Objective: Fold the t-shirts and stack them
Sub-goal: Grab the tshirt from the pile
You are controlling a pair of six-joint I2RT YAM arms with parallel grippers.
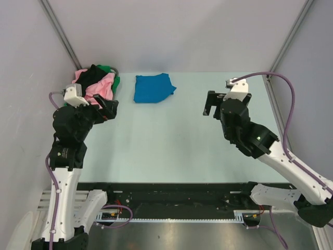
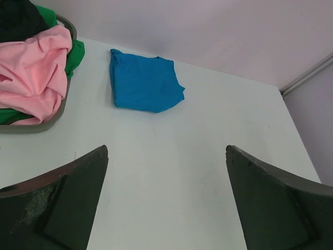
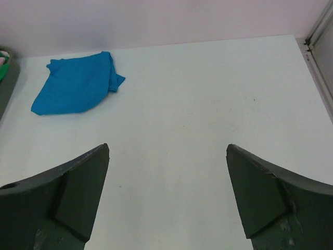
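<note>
From above, we see the left gripper [image 1: 108, 109] just in front of a heap at the far left corner, where the pink t-shirt [image 1: 101, 86], black t-shirt [image 1: 93, 75] and green t-shirt [image 1: 107, 68] lie tangled and unfolded. The blue t-shirt [image 1: 153, 88] lies folded on the table [image 1: 166, 146] just right of the heap. The right gripper [image 1: 210, 103] hovers well apart, on the other side of the blue one. In the left wrist view the fingers are spread and empty, and the pink cloth lies ahead to the left, spilling over the grey basket [image 2: 63, 107]. In the right wrist view the fingers are likewise spread on nothing, with the basket barely showing at the left edge. We judge the left arm the nearer for the next pick.
</note>
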